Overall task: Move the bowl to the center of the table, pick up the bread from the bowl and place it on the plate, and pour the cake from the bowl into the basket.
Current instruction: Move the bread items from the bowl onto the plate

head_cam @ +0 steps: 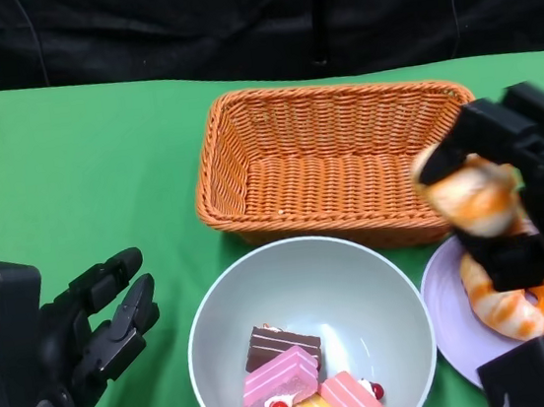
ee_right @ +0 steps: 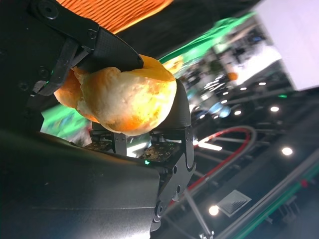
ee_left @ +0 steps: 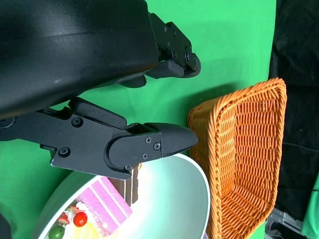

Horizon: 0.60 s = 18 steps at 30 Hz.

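Two breads: one held in the right robot hand [head_cam: 511, 209], one already lying on the plate [head_cam: 450, 316].
Held bread [head_cam: 475, 196]: pinched between fingers in the right wrist view [ee_right: 124, 99] — up in the air over the plate's far edge, near the basket's right end.
Bread on plate [head_cam: 508, 306]: sits directly under the right robot hand, partly hidden by it.
Key relation: plate lies straight below the held bread and a bit toward the robot — the drop is mostly downward, and has to land beside the piece already there, not on top of it.
Nearer arm: right — the plate is on its side; the left is well apart from it.
Left robot hand [head_cam: 108, 323]: holds nothing, fingers spread, hovering over the green counter [head_cam: 80, 177] just left of the bowl.
Bowl [head_cam: 212, 325]: one, pale, front centre of the counter, its rim near the basket's front wall and just beside the plate.
Cakes [head_cam: 309, 383]: four by my count — brown, pink, yellow, another pink — all in the bowl, near side; no bread left in it.
Basket [head_cam: 331, 161]: one, orange wicker, nothing in it, long axis running left to right behind the bowl.
Step, my read: second bread placement nearly due; the pour into the basket not yet done.
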Available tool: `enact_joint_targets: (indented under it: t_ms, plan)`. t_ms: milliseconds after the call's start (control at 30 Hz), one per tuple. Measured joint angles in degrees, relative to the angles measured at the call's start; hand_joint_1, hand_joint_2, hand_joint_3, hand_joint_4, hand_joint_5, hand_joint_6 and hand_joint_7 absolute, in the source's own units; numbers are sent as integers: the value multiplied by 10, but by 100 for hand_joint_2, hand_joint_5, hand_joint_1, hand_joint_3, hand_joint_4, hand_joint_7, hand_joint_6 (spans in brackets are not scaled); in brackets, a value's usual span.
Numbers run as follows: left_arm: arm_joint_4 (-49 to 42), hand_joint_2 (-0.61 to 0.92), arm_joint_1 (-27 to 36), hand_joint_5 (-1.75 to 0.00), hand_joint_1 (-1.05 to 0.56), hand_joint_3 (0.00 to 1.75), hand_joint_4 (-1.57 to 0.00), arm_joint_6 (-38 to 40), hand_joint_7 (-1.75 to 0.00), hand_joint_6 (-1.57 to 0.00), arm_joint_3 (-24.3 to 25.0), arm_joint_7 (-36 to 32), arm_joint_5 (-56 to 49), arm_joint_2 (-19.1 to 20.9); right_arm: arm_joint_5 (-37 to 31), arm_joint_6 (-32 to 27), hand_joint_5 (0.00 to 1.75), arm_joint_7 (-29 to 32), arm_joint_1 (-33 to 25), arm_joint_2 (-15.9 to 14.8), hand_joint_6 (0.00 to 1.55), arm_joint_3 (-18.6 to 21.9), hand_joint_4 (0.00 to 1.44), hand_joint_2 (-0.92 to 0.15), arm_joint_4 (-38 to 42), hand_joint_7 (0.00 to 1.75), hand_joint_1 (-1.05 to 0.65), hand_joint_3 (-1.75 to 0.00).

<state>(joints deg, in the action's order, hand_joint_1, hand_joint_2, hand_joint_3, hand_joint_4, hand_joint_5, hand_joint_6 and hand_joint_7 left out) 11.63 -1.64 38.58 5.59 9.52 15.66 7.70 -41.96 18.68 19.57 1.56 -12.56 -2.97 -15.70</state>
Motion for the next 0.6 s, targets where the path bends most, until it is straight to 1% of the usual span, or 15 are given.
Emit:
enact_joint_targets:
  t_ms: [67, 200, 333, 600]
  plan:
    - [1, 92, 0, -55, -55, 52, -12, 0, 0, -31, -1, 0, 0, 0, -14, -17, 175, -8, -13, -11, 93, 10, 107, -6, -9, 156, -10, -175]
    - [3, 92, 0, -54, -54, 53, -13, 0, 0, -31, -4, 0, -1, 1, -46, -57, 175, -31, -29, -15, 93, 11, 105, -2, -23, 152, -3, -170]
    - [5, 92, 0, -54, -54, 53, -13, 0, -1, -31, -4, 0, -1, 2, -76, -97, 175, -58, -39, -18, 92, 9, 104, -6, -31, 153, -1, -163]
    - [5, 92, 0, -53, -54, 53, -13, 0, 0, -31, -4, 0, -1, 2, -80, -112, 175, -68, -40, -19, 91, 6, 104, -7, -39, 154, 0, -161]
